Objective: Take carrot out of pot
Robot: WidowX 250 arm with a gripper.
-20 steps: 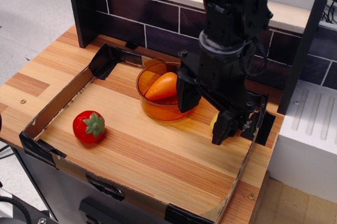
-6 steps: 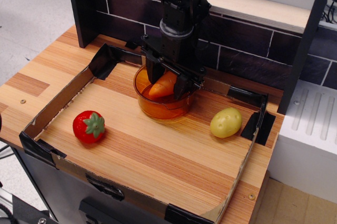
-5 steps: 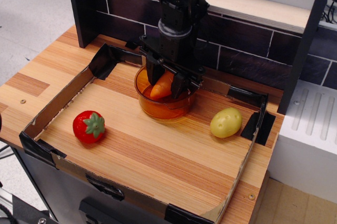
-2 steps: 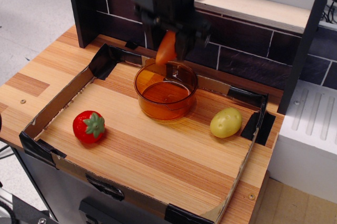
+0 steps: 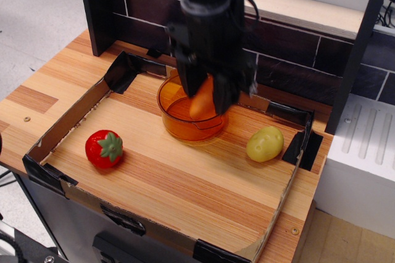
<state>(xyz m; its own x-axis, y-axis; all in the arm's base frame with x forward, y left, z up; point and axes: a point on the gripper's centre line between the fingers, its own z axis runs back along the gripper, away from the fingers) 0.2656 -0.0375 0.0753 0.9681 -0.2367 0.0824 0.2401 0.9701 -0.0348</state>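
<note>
The amber translucent pot (image 5: 180, 128) stands inside the cardboard tray at the back middle, and its visible part holds nothing. My black gripper (image 5: 204, 99) hangs over the pot and is shut on the orange carrot (image 5: 202, 101). The carrot hangs nearly upright between the fingers, lifted clear of the pot floor, and overlaps the pot's right half in this view. The gripper hides the pot's back rim.
A red strawberry (image 5: 103, 148) lies at the tray's left. A yellow-green potato (image 5: 265, 144) lies at the right near the tray wall. The low cardboard tray wall (image 5: 68, 117) rings the wooden surface. A dark tiled wall (image 5: 284, 59) stands behind.
The gripper closed on the carrot in the pot and lifted it out. Since the last earlier frame it has moved forward and right with the carrot; the pot stays in place.
</note>
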